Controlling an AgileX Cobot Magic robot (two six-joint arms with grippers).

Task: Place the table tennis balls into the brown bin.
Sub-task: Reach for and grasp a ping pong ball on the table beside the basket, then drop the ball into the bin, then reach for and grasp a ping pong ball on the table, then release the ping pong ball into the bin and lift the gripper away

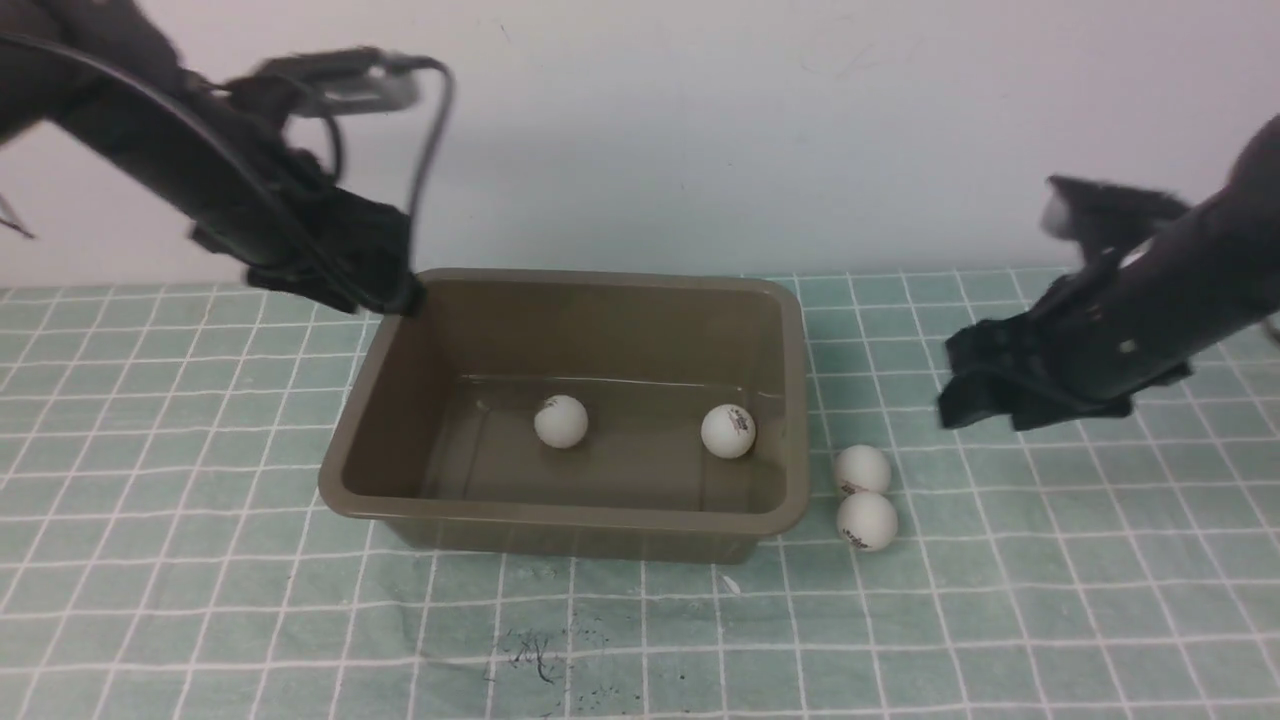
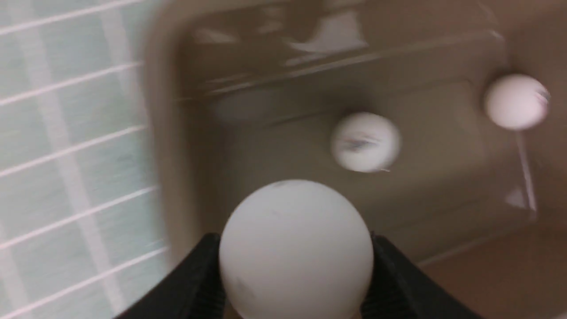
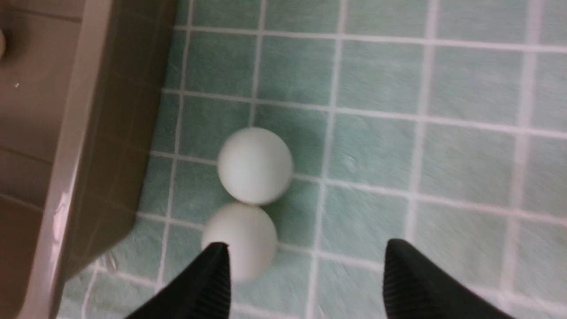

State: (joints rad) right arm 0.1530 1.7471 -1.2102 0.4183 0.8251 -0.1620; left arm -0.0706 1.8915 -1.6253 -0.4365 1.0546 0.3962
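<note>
The brown bin (image 1: 570, 290) stands mid-table with two table tennis balls on its floor, one near the middle (image 1: 561, 421) and one to the right (image 1: 728, 431). Both show in the left wrist view (image 2: 365, 141) (image 2: 516, 102). My left gripper (image 1: 385, 290) hovers over the bin's back left corner, shut on a third white ball (image 2: 296, 248). Two more balls lie touching on the mat just right of the bin (image 1: 862, 469) (image 1: 867, 521). My right gripper (image 3: 305, 266) hangs open above the mat beside them, one fingertip (image 3: 219, 266) overlapping the nearer ball (image 3: 243, 237); the other ball (image 3: 254, 165) sits beyond.
A green mat with a white grid (image 1: 1050, 600) covers the table. A white wall (image 1: 700, 130) rises behind. Dark scribble marks (image 1: 540, 655) lie on the mat in front of the bin. The bin's right wall (image 3: 88, 133) stands close to the two loose balls.
</note>
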